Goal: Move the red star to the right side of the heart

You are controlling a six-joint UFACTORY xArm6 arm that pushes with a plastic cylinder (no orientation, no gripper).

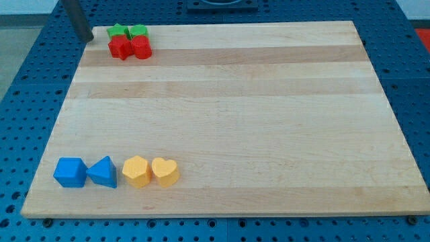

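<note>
Barely begun, by the look of it. Red star [120,48] parked in tight cluster at view's top left, touching a second red block [142,48] on its right (shape unclear, maybe a hexagon or circle), w/ green star [118,31] and another green block [138,31] just behind. Yellow heart [165,172] far off at view's bottom left, touching a yellow hexagon-ish block [137,171] on its left. Further left along that bottom row: blue triangle [103,172], then blue cube-like block [70,173]. Spot to heart's right bare wood, so whole trip left to make: star to be freed from cluster, run down most of board's depth, then set just right of heart w/o knocking the row. Dark rod at view's top left corner, my tip [87,39] near board's edge, just left of red star and green star, not visibly touching either. No pincer on this arm, so nothing open, closed or held. Tabletop [269,121] a pale wooden board w/ lengthwise grain bands, otherwise clear. Around it, a blue perforated mat [20,101]; little else of room visible.
</note>
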